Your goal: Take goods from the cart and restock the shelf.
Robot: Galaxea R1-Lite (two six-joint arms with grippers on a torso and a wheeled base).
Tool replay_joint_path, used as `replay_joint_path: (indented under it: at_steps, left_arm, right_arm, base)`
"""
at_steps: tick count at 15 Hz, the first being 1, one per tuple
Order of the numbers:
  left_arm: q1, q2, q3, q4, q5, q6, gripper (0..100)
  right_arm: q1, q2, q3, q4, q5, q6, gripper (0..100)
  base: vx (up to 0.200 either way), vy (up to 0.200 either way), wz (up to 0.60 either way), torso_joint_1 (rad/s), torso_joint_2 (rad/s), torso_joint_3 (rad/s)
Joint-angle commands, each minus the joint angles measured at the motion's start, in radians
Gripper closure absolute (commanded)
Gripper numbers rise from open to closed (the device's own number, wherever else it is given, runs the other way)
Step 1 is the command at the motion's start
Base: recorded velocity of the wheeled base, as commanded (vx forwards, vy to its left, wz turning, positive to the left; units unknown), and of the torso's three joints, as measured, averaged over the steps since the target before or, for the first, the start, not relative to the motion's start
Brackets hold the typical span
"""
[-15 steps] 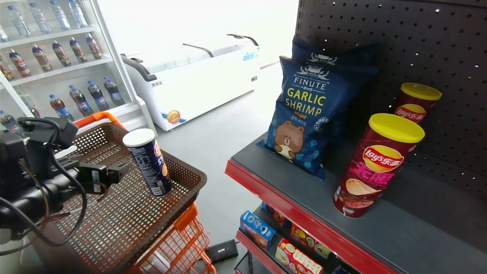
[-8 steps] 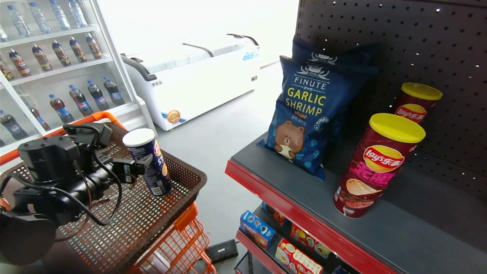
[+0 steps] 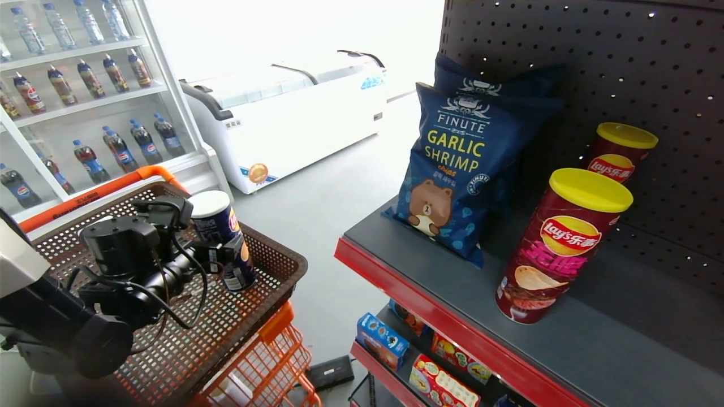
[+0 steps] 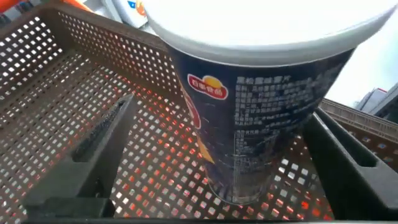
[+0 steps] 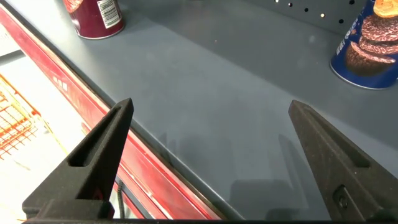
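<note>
While the blue can (image 3: pixel 212 217) stands upright on the mesh floor of the brown basket (image 3: pixel 271 249), we see the left gripper (image 3: pixel 224 252) set around it at about mid-height. From the left wrist view the can (image 4: pixel 261 124), with its white lid, sits between the two dark fingers (image 4: pixel 93 155). The jaws are spread wide. On one side the mesh shows between finger and can; on the other the finger lies close against the can's side, and we cannot tell whether it touches. Nothing is clamped.

The basket rides on top of the orange cart (image 3: pixel 260 362), and the can stands near the basket wall that faces the shelf (image 3: pixel 565 350).

Over the shelf's dark board (image 5: pixel 217 74), the right gripper (image 5: pixel 208 109) hangs with its jaws wide apart and nothing between them. Its view takes in the foot of a red can (image 5: pixel 93 15) and, well apart from it, another blue can (image 5: pixel 367 50).

On the shelf we count two red cans with yellow lids, one near the front (image 3: pixel 560 249) and one at the back (image 3: pixel 619 150) by the pegboard, beside two blue chip bags (image 3: pixel 458 169) leaning upright. Small boxes (image 3: pixel 382 339) lie on the shelf below. Behind the cart are a bottle cooler (image 3: pixel 85 85) and a white chest freezer (image 3: pixel 294 113).
</note>
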Motion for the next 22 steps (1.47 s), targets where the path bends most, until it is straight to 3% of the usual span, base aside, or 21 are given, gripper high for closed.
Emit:
replay_joint_path:
  at_steps: [1, 3, 4, 6, 9, 12, 15, 18, 20, 22]
  left_arm:
    - [-0.001, 0.037, -0.014, -0.003, 0.002, 0.000, 0]
    - [-0.003, 0.054, -0.022, -0.017, 0.004, 0.000, 0]
    - [-0.007, 0.060, -0.037, -0.025, 0.005, 0.001, 100]
    - [-0.013, 0.058, -0.034, 0.003, 0.004, 0.007, 100]
    - [-0.042, 0.037, -0.046, 0.034, 0.050, 0.007, 100]
    - [-0.056, -0.058, -0.099, 0.175, 0.039, 0.009, 100]
    - [-0.078, -0.212, -0.158, 0.416, -0.048, 0.052, 100]
    - [-0.084, -0.351, -0.235, 0.647, -0.125, 0.064, 100]
    - [-0.128, -0.400, -0.292, 0.724, -0.162, 0.067, 100]
    - [-0.176, -0.417, -0.315, 0.729, -0.176, 0.081, 100]
  right_arm:
    - [0.000, 0.000, 0.000, 0.000, 0.000, -0.001, 0]
    - [0.000, 0.000, 0.000, 0.000, 0.000, -0.001, 0]
    - [0.000, 0.000, 0.000, 0.000, 0.000, -0.001, 0]
    - [0.000, 0.000, 0.000, 0.000, 0.000, -0.001, 0]
    - [0.000, 0.000, 0.000, 0.000, 0.000, 0.001, 0]
    - [0.000, 0.000, 0.000, 0.000, 0.000, -0.001, 0]
    - [0.000, 0.000, 0.000, 0.000, 0.000, 0.001, 0]
    - [0.000, 0.000, 0.000, 0.000, 0.000, 0.001, 0]
    - [0.000, 0.000, 0.000, 0.000, 0.000, -0.001, 0]
    - [0.000, 0.000, 0.000, 0.000, 0.000, -0.001, 0]
  base:
    - [0.000, 0.000, 0.00, 0.000, 0.00, 0.000]
    - [0.000, 0.000, 0.00, 0.000, 0.00, 0.000]
    - [0.000, 0.000, 0.00, 0.000, 0.00, 0.000]
    - [0.000, 0.000, 0.00, 0.000, 0.00, 0.000]
    - [0.000, 0.000, 0.00, 0.000, 0.00, 0.000]
    - [0.000, 0.000, 0.00, 0.000, 0.00, 0.000]
    - [0.000, 0.000, 0.00, 0.000, 0.00, 0.000]
    - [0.000, 0.000, 0.00, 0.000, 0.00, 0.000]
    - [0.000, 0.000, 0.00, 0.000, 0.00, 0.000]
    - [0.000, 0.000, 0.00, 0.000, 0.00, 0.000]
